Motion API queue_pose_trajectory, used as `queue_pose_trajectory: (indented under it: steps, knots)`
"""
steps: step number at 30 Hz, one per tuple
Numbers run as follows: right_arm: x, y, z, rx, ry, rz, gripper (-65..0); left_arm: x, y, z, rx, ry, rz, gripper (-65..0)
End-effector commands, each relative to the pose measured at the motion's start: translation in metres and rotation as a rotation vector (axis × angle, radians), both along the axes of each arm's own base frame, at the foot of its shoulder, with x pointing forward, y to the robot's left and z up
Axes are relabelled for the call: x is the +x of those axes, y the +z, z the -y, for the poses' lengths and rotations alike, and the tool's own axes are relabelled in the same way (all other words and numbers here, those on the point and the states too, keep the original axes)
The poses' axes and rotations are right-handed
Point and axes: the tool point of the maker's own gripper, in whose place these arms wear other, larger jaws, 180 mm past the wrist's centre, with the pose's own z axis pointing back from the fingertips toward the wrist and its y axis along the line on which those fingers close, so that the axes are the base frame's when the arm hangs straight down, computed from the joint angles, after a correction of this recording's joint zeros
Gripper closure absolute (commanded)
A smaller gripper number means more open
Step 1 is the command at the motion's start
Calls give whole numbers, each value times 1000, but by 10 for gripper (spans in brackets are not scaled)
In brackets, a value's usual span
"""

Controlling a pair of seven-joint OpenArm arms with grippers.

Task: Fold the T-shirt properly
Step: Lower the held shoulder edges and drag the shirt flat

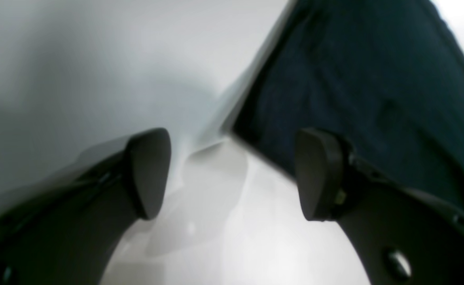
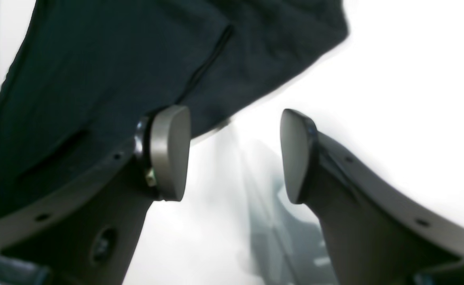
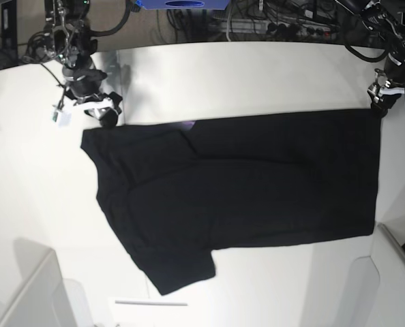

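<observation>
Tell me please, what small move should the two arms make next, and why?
Probably both should lower onto the far edge of the T-shirt and close. The left gripper and right gripper are both open and empty, each beside a corner of that edge, with white table showing between the pads. The shirt is still mostly flat, with only the top edge turned over.

No legible text anywhere; wrist views perhaps too blurred.

White table; cable tangle beyond far edge.
</observation>
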Motion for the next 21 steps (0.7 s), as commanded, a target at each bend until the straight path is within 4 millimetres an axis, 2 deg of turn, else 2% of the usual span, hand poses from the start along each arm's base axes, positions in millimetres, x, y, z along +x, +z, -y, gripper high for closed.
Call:
queue_pose_trajectory:
  steps: [1,4,6,8,13,21]
  knots:
    - [3,2,3,-8,-1,17,-342,6,11,-9,25,4,32,-464]
    - [-2,-9,1,9,-17,-10,-342,13,7,-8,3,11,44,-464]
    - [-4,-13,6,15,-51,-20,-342,14,4,-10,-2,12,32,-464]
    - [-5,-16,9,29,-86,-24,-342,26,-1,-3,-1,-24,14,-464]
    - [7,-11,12,39,-84,19,-344,38,-4,2,13,-46,-5,-464]
    - [19,-26,22,40,-116,-5,-344,46,0,2,13,-49,11,-462]
